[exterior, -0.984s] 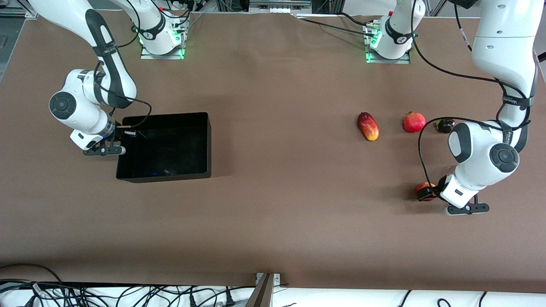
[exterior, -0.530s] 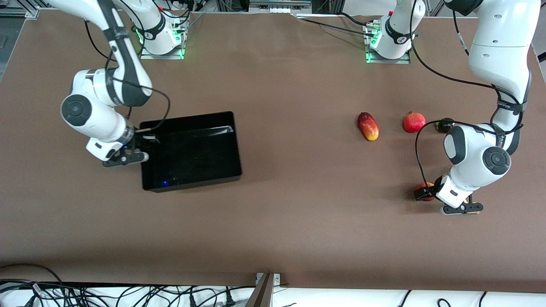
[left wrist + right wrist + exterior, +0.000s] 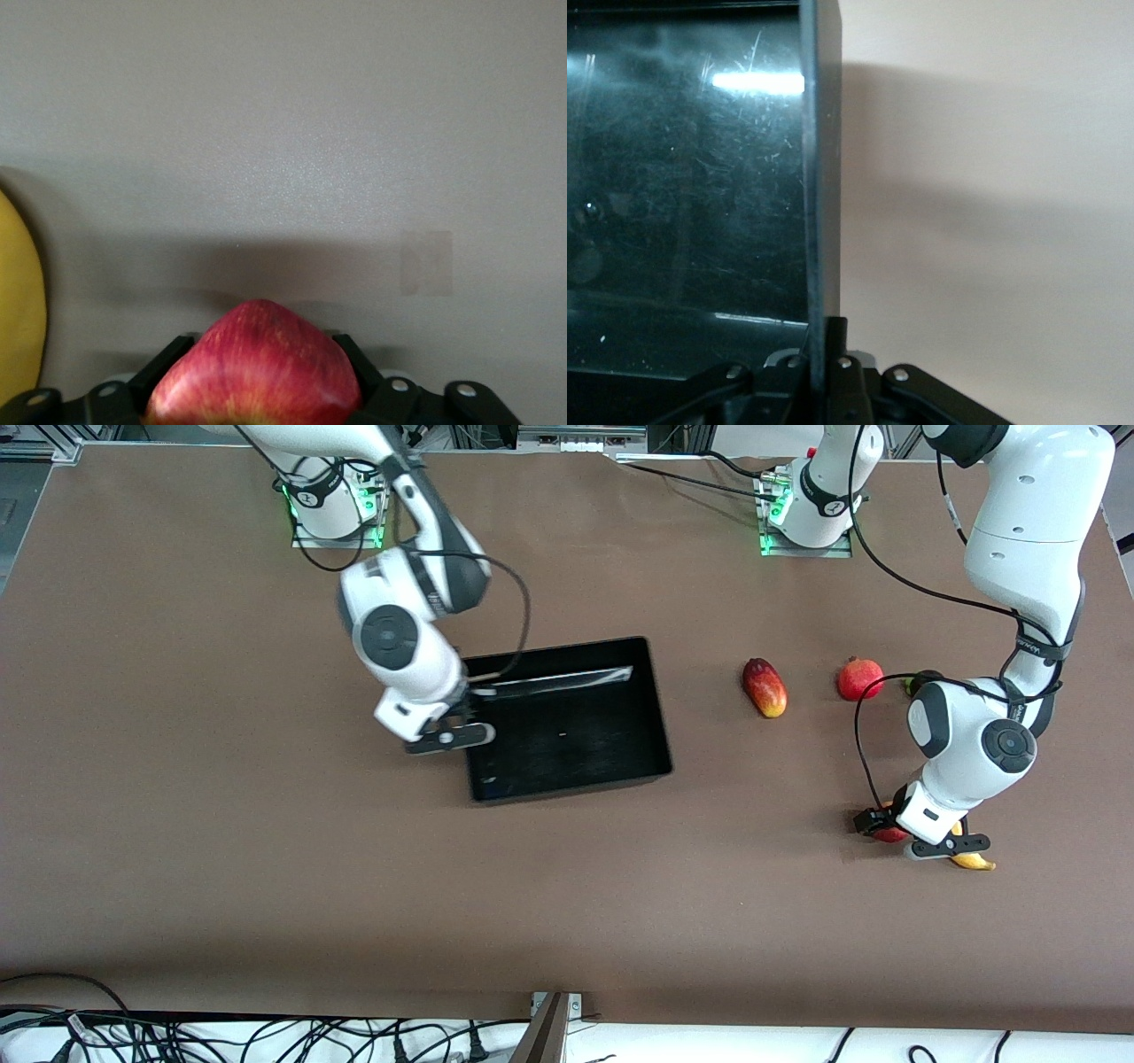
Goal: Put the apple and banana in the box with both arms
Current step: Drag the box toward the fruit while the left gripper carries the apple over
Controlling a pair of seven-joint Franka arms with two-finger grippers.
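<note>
The right gripper (image 3: pixel 468 722), pinching the box (image 3: pixel 567 722) wall, has dragged it toward the surface's middle, closer to the fruit. The left gripper (image 3: pixel 873 828) is closing around the apple (image 3: pixel 255 367) beside the banana (image 3: pixel 970 859), to carry it over.

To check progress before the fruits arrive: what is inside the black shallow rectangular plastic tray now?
The black plastic tray holds no fruit: only its glossy, scratched floor shows. The right gripper clamps its wall, covering that small part of the rim.
</note>
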